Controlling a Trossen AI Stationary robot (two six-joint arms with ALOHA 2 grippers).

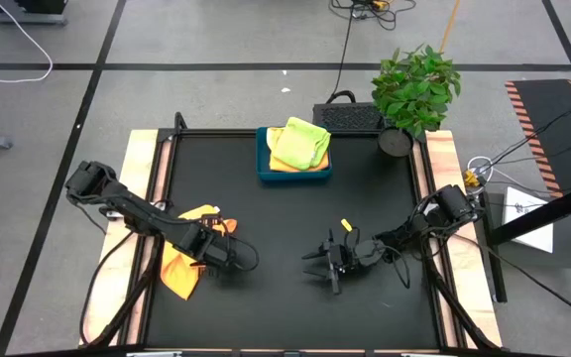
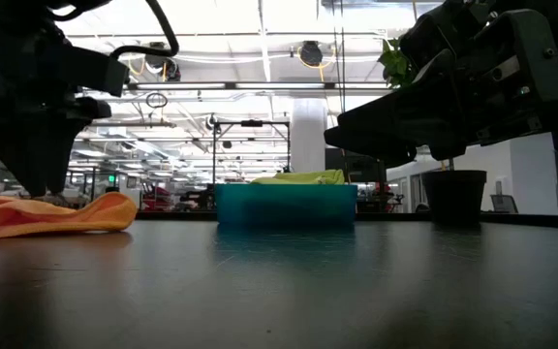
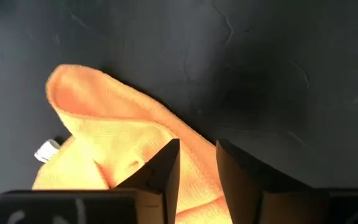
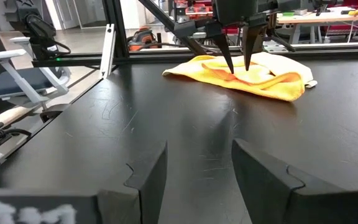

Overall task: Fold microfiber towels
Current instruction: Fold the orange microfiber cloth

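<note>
The crumpled orange microfiber towel looks soft with a fine woven nap. The black desk is matt, faintly scuffed. The rectangular blue plastic tray appears smooth, slightly glossy.

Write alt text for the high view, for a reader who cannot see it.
Seen from above, the left end effector sits over a crumpled orange towel at the left side of a black table. The right end effector, fingers apart and empty, waits near the table's middle. A blue tray at the far edge holds a lime green towel; a potted plant stands at the far right corner.
</note>
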